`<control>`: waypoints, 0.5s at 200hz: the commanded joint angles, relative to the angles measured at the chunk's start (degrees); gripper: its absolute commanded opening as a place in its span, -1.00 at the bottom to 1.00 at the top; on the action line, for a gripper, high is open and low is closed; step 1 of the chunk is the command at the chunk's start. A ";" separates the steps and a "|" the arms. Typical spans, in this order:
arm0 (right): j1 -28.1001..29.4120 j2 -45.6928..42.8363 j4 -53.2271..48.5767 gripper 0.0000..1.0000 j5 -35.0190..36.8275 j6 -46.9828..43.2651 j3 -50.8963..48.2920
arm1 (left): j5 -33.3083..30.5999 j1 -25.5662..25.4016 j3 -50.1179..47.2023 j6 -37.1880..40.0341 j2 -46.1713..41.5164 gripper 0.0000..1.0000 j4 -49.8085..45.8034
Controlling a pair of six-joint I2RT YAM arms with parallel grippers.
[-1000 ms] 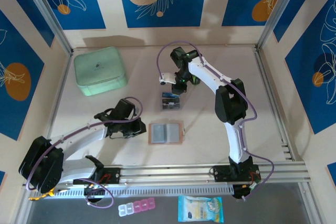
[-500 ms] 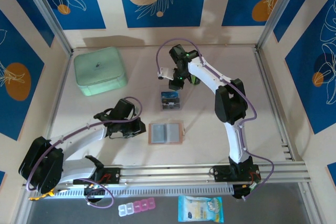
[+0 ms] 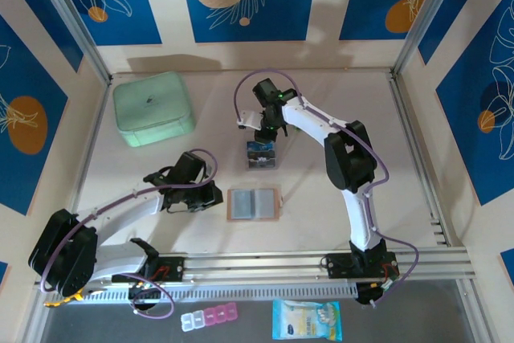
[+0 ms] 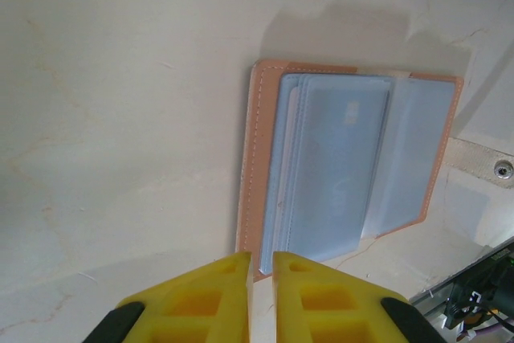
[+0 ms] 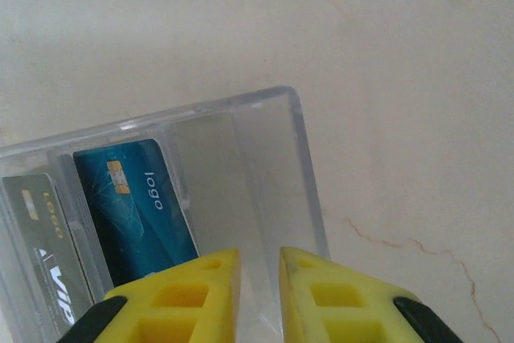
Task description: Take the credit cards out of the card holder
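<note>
Card holder (image 4: 345, 162) lay open just ahead of left tool (image 4: 261, 267), long axis pointing away; jaws narrow, empty; nearer arm.

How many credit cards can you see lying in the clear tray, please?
2: a blue card and, to its left, a grey card, side by side in the clear tray. The yellow fingers may hide more.
</note>
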 commanded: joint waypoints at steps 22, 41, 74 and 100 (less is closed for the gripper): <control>0.78 -1.48 1.85 -0.51 1.82 -1.22 -2.70 | 0.53 0.86 -0.91 -0.47 -0.68 -0.69 -0.32; 0.71 -3.11 2.67 -0.51 1.91 -0.36 -2.82 | 0.77 0.79 -0.91 -0.56 -0.70 -0.69 0.03; 0.73 -5.95 1.84 -0.51 1.58 4.24 -2.92 | 1.45 0.88 -0.65 -0.30 0.09 -0.68 1.29; 1.05 -8.21 -0.03 -0.52 0.49 12.70 -3.75 | 2.24 0.83 0.09 0.29 1.84 -0.68 2.63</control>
